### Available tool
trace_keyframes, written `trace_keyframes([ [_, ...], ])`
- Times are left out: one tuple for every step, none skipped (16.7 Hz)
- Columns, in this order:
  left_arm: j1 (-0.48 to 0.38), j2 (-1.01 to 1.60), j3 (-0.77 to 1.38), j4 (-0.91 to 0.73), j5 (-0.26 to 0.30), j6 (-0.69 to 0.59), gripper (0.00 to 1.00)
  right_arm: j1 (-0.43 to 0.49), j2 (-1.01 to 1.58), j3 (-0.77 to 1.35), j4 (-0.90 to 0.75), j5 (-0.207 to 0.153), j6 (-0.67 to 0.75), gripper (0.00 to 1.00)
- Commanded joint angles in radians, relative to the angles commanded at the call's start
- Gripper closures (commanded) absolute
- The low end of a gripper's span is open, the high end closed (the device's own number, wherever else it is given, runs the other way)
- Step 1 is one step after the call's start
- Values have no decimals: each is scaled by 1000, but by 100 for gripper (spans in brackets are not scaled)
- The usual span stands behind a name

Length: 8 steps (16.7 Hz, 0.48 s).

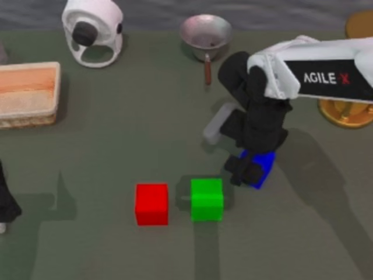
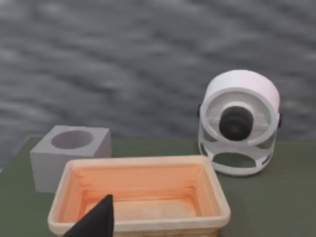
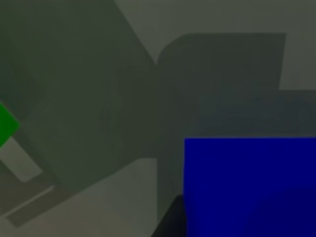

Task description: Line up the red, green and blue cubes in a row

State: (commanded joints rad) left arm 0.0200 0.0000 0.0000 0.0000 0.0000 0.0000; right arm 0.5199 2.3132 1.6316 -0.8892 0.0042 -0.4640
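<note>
The red cube [image 1: 151, 203] and the green cube [image 1: 207, 199] sit side by side at the table's front middle, a small gap between them. The blue cube [image 1: 262, 168] is just right of the green one and a little farther back, mostly covered by my right gripper [image 1: 249, 169], which is shut on it. In the right wrist view the blue cube [image 3: 249, 185] fills the near corner, with a dark finger [image 3: 170, 222] against its side, and a corner of the green cube [image 3: 6, 123] shows at the edge. My left gripper [image 1: 4, 205] is parked, open, at the left edge.
A wooden tray [image 1: 29, 93] lies at the back left, a white round device [image 1: 93, 32] behind it. A metal bowl [image 1: 205, 32] and a thin brown-handled tool [image 1: 207, 69] are at the back middle. A grey block [image 1: 217, 127] lies beside the tray, and a golden stand [image 1: 349, 111] is at the right.
</note>
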Motion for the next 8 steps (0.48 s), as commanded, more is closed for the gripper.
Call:
trace_keyframes([
  [0, 0, 0, 0, 0, 0, 0, 0, 0, 0, 0, 0, 0, 100],
  [0, 0, 0, 0, 0, 0, 0, 0, 0, 0, 0, 0, 0, 100],
  [0, 0, 0, 0, 0, 0, 0, 0, 0, 0, 0, 0, 0, 100],
  [0, 0, 0, 0, 0, 0, 0, 0, 0, 0, 0, 0, 0, 100],
  [0, 0, 0, 0, 0, 0, 0, 0, 0, 0, 0, 0, 0, 100],
  [0, 0, 0, 0, 0, 0, 0, 0, 0, 0, 0, 0, 0, 100],
  [0, 0, 0, 0, 0, 0, 0, 0, 0, 0, 0, 0, 0, 100],
  [0, 0, 0, 0, 0, 0, 0, 0, 0, 0, 0, 0, 0, 100],
])
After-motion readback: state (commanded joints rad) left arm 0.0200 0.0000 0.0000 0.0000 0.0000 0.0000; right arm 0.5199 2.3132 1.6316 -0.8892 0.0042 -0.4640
